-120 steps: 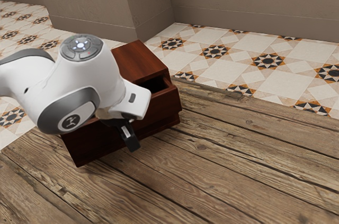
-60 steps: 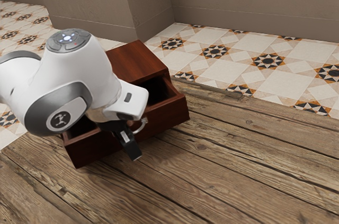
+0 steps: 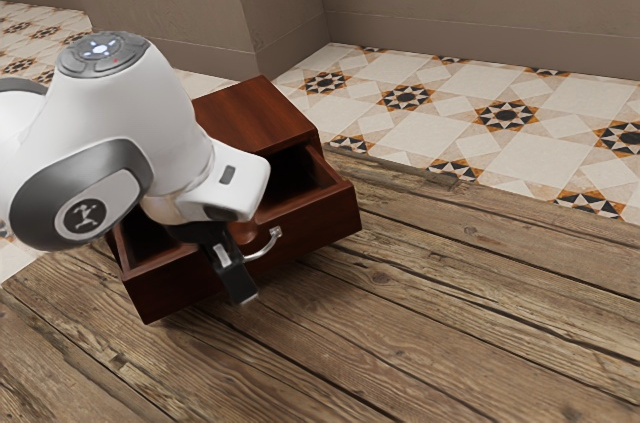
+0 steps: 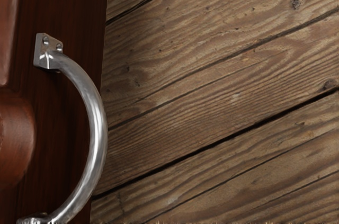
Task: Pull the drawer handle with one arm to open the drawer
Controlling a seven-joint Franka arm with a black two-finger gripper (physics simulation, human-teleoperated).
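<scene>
Pull step, drawer [image 3: 312, 226] partly out of its cabinet [image 3: 255, 113] on the floor [image 3: 450, 323]: your end effector [image 3: 238, 281] sits at the handle [image 3: 265, 243], grip not discernible; next, probably draw straight outward.

Drawer [image 3: 315, 211] partly open, you can see inside it.
Dark red-brown wood; curved silver handle [image 3: 264, 243] on its front face, mounting plate screwed on.

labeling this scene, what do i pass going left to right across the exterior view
white arm joint → gripper → drawer handle; the drawer spans behind all three, so it has no place in the order.
</scene>
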